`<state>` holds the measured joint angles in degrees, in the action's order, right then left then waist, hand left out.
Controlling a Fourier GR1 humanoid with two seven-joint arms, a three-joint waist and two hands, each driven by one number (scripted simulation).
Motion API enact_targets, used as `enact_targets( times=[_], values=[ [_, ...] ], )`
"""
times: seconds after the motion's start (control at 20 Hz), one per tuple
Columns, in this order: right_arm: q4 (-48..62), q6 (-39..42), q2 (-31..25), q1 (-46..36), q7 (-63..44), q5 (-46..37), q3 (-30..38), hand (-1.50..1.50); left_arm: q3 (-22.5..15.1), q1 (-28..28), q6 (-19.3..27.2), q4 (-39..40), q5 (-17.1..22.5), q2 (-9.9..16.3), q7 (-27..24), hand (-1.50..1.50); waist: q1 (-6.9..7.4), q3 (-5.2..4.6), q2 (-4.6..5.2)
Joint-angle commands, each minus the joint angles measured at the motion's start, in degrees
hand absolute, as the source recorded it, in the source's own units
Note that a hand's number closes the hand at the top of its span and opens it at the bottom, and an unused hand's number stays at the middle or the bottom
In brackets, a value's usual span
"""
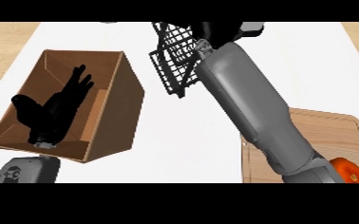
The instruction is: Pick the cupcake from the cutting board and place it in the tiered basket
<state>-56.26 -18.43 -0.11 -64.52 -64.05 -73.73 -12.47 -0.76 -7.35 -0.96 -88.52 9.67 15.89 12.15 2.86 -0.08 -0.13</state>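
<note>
I'm reaching my right hand (pixel 223 30) over the tiered basket (pixel 172 61), top center; grip unclear, cupcake unseen, release pending.

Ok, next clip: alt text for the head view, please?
The robot's right forearm stretches from the cutting board up to the black tiered basket, its right hand over it. The left hand rests open above a brown box.

No readable text, label, brand, number or sign appears on anything here.
</note>
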Motion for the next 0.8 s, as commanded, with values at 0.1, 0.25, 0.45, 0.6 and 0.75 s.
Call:
enact_targets(
  times=[0.1, 0.25, 0.45, 0.6, 0.75],
  values=[
    [11.3, -10.3, 0.1, -4.1, -7.1, -0.5, 1.6, -1.50, 0.7, -0.7, -0.8, -1.6, 1.1, 0.6, 2.9, 0.00, 0.47, 0.03, 0.83],
    [13.8, -13.2, 0.1, -5.4, -4.7, -0.1, 4.5, -1.50, -1.3, 3.0, 0.6, -0.1, -1.4, -2.1, -1.8, 0.00, 0.21, 0.01, 0.92],
    [12.0, -20.8, 0.1, -4.9, -3.4, 1.1, 6.4, -1.50, 0.6, 1.5, -1.0, -1.1, 0.3, -0.1, 0.0, 0.00, -0.09, 0.05, 0.76],
    [10.8, -23.7, 0.1, -7.9, -3.9, 2.0, 10.7, -1.50, 0.2, 2.7, -0.6, -1.7, -0.4, -0.4, 0.0, 0.00, 0.08, 0.06, 0.68],
    [8.6, -31.8, 0.1, -4.4, -2.5, 2.1, 11.3, -1.50, 1.3, 2.7, 0.1, -0.6, -0.5, -0.6, -0.8, 0.00, -0.48, 0.06, 0.57]
  ],
)
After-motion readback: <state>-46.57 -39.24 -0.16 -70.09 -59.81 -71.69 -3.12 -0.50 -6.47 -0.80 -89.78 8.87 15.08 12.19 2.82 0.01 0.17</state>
